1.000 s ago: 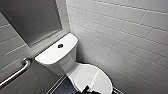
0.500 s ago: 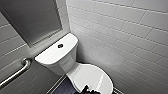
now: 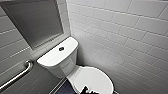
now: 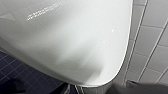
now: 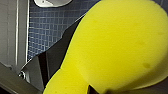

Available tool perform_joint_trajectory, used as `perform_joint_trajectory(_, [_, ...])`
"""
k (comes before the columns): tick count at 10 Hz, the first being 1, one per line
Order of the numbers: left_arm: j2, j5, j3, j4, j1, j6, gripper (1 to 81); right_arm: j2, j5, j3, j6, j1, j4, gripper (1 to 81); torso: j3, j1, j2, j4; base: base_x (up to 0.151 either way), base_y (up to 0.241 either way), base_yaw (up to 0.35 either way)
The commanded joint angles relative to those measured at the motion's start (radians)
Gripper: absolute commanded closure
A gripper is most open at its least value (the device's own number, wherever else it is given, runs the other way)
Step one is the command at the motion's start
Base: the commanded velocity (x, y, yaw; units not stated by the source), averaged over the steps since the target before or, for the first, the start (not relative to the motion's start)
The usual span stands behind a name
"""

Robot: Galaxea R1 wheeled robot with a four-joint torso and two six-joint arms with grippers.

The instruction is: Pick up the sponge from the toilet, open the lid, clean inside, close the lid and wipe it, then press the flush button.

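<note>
The white toilet (image 3: pixel 56 60) stands in the corner with its oval lid (image 3: pixel 93 78) down. On the flat tank cover sits the small round dark flush button (image 3: pixel 61 48). The bright yellow sponge (image 5: pixel 117 47) looms very close in the right wrist view, and my right gripper is shut on it. A dark part of one of my arms (image 3: pixel 86 90) pokes over the lid's near edge in the head view. In the left wrist view, the toilet's glossy white curved surface (image 4: pixel 70 37) lies close by. My left gripper is open and holds nothing.
A chrome grab bar (image 3: pixel 17 75) runs along the left wall beside the tank. A grey framed panel (image 3: pixel 35 22) hangs above it. White wall tiles (image 3: pixel 130 37) close off the right side. The floor has dark blue small tiles (image 4: pixel 30 77).
</note>
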Motion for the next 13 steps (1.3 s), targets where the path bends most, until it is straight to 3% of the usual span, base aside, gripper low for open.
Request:
perform_joint_trajectory(1, [-0.014,-0.055,0.075,-0.009,-0.153,0.019,1.0,-0.025,-0.032,-0.002,0.002,-0.013,-0.026,81.1,0.051,0.000,0.000,0.000,0.000,0.000,0.000])
perform_joint_trajectory(2, [-0.029,-0.070,0.093,-0.019,-0.150,0.009,1.0,-0.025,-0.032,-0.002,0.002,-0.013,-0.025,81.1,0.026,0.000,0.000,0.000,0.000,0.000,0.000])
perform_joint_trajectory(4, [-0.086,-0.092,0.164,-0.033,-0.140,-0.047,1.0,-0.025,-0.032,-0.002,0.002,-0.011,-0.023,81.1,0.050,0.000,-0.001,0.000,0.000,0.000,0.000])
perform_joint_trajectory(5, [-0.117,-0.139,0.207,-0.032,-0.139,-0.088,1.0,-0.023,-0.032,-0.002,0.002,-0.009,-0.023,81.1,0.052,0.000,-0.001,0.000,0.000,0.000,0.000])
perform_joint_trajectory(9, [-0.193,-0.207,0.302,-0.032,-0.139,-0.208,1.0,-0.022,-0.033,-0.002,0.002,-0.009,-0.025,81.1,0.052,0.000,-0.001,0.000,0.000,0.000,0.000])
perform_joint_trajectory(13, [-0.256,-0.293,0.385,-0.029,-0.148,-0.240,1.0,-0.020,-0.038,-0.003,0.002,-0.011,-0.025,81.1,0.052,0.000,-0.001,0.000,0.000,0.000,0.000])
